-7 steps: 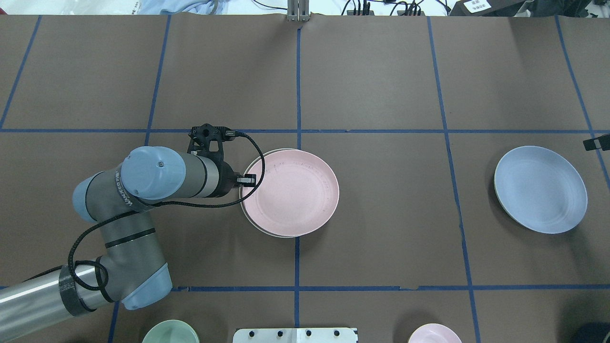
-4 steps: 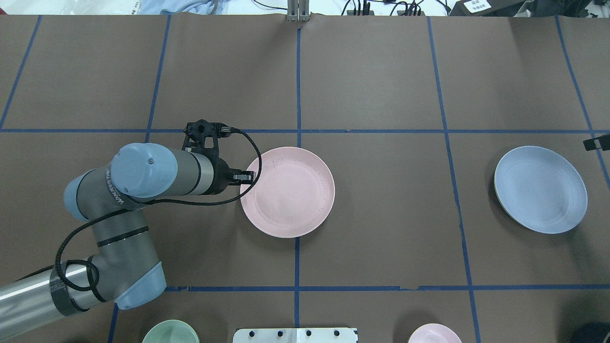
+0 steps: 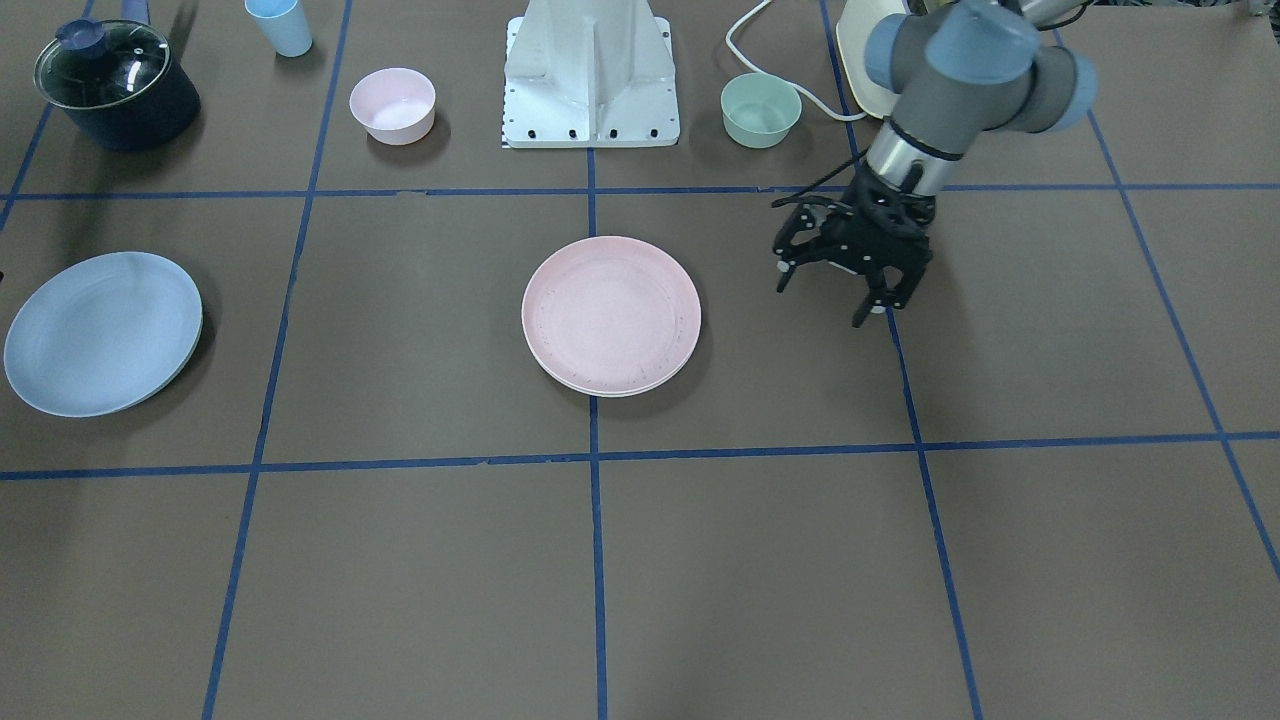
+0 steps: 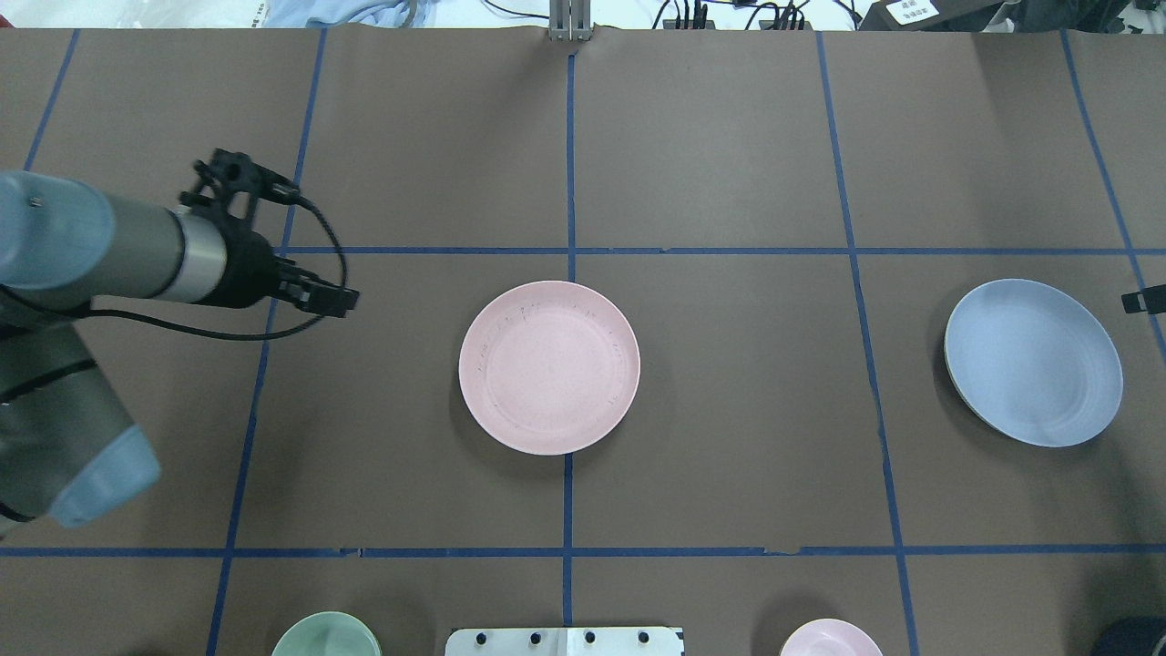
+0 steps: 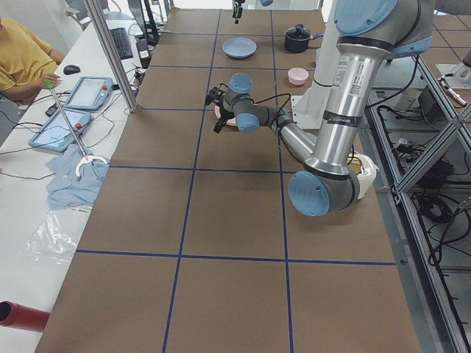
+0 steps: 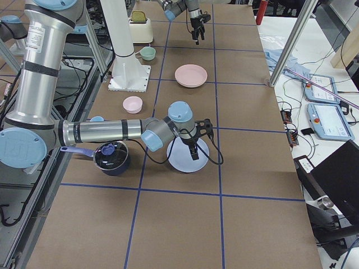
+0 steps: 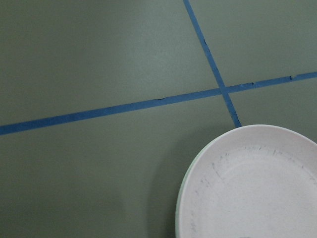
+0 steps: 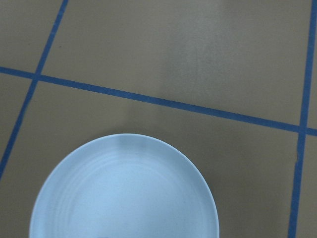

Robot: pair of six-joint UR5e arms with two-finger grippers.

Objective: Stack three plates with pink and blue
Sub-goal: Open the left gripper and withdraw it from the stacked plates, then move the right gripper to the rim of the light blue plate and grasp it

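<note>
The pale pink plate (image 4: 549,367) lies at the table's middle on the cream plate, of which only a thin rim (image 3: 592,393) shows. It also shows in the left wrist view (image 7: 252,188). The light blue plate (image 4: 1033,362) lies alone at the far right, and in the right wrist view (image 8: 124,193). My left gripper (image 3: 822,300) is open and empty above the table, well to the left of the stack (image 4: 337,299). My right gripper (image 6: 193,150) hovers over the blue plate's edge. Only a black tip (image 4: 1143,299) shows overhead, so I cannot tell its state.
A green bowl (image 3: 761,110) and a small pink bowl (image 3: 392,105) stand either side of the robot base (image 3: 590,80). A dark pot with a glass lid (image 3: 115,85) and a blue cup (image 3: 279,25) stand beyond the blue plate.
My left gripper let go of the pink plate, which settled squarely on the cream plate. The left arm then drew back to the left, away from the stack.
</note>
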